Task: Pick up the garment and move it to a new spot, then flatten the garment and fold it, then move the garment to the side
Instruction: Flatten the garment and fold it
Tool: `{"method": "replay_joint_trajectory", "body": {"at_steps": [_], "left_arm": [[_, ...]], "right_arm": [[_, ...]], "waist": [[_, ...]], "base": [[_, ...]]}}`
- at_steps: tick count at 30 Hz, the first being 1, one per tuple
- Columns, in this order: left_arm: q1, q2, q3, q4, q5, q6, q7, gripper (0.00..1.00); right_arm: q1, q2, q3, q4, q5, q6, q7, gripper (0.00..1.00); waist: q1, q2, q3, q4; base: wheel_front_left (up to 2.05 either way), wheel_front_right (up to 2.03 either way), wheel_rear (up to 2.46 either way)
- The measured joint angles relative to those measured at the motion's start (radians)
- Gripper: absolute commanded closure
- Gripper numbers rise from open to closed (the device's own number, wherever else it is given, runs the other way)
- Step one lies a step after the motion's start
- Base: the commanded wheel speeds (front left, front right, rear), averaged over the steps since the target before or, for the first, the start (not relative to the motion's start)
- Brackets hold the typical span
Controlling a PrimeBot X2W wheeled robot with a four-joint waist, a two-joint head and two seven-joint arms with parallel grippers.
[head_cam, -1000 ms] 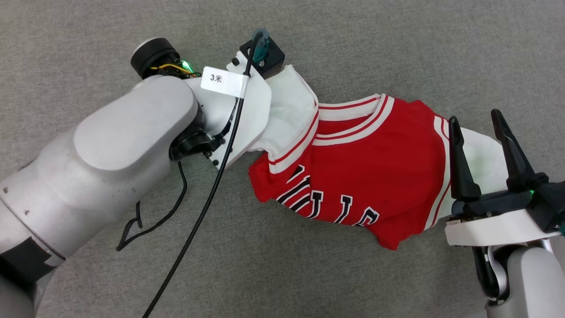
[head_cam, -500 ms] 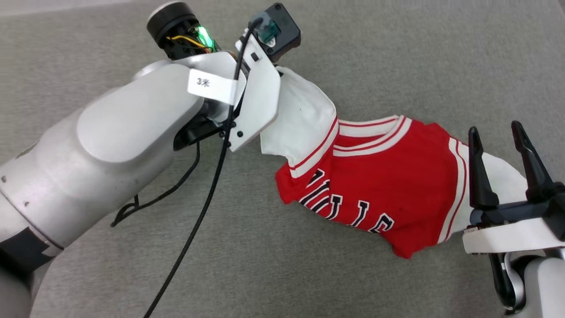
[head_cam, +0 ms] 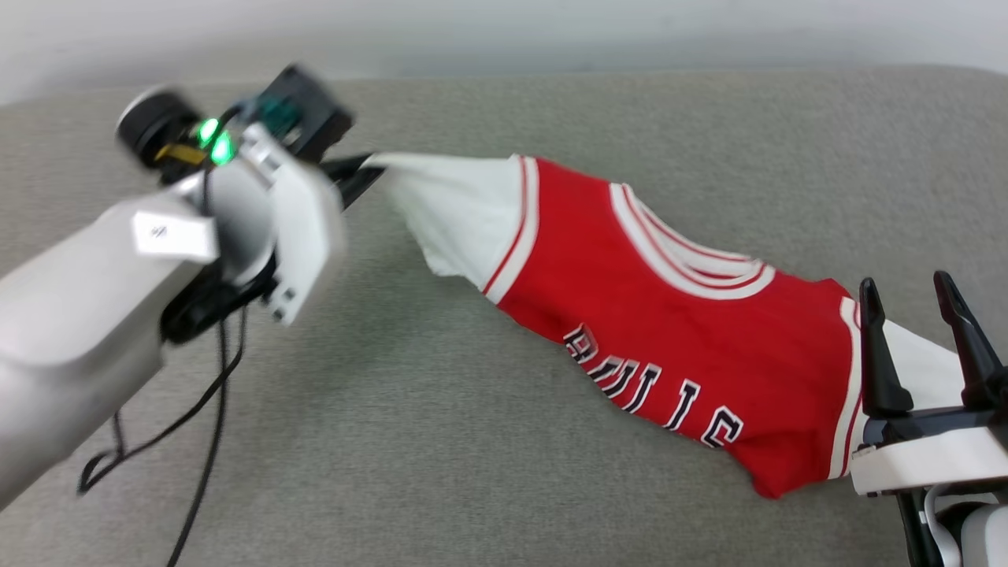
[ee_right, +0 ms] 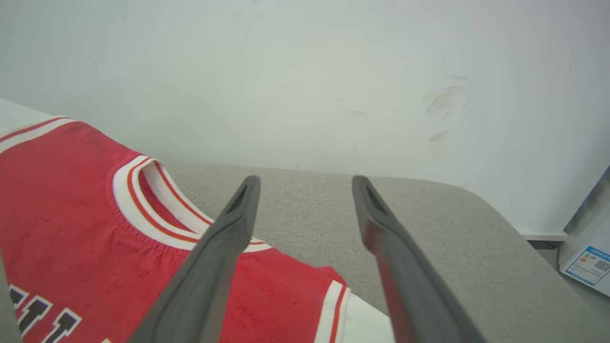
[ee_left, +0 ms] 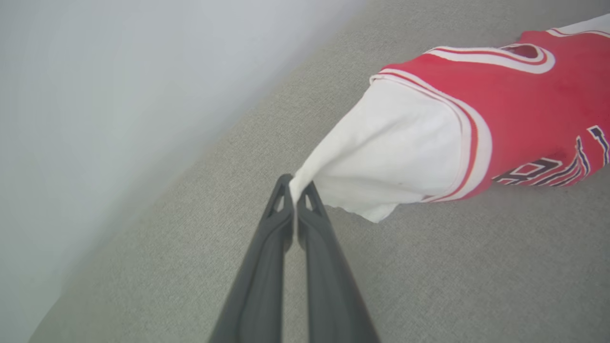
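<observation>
Two end effectors, one garment [head_cam: 669,315] stretched slantwise across the grey table [head_cam: 394,441].
Left end effector [ee_left: 295,188] is clamped on the white sleeve [ee_left: 391,157] tip; right end effector [head_cam: 906,283] sits spread wide by the other sleeve [head_cam: 925,366], holding nothing.

room: bare grey surface [head_cam: 409,457] | blocks: garment [head_cam: 669,331], wall [head_cam: 551,31] behind

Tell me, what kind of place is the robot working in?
Probably an indoor test room, not a home. A red jersey lies on a big grey fabric-covered surface that meets a plain, scuffed white wall, with what looks like a labelled box beside it.
</observation>
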Motion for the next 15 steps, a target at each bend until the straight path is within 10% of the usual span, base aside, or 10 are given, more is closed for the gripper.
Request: {"method": "replay_joint_trajectory", "body": {"at_steps": [15], "left_arm": [[0.341,0.183,0.013,0.012,-0.213,0.108,-0.102,1.00]], "right_arm": [[0.027,-0.011,-0.002,0.002,0.011,0.000,0.021,0.00]], "waist": [[0.0000,0.0000,-0.046,0.064]], "base": [[0.00,0.00,0.00]]}}
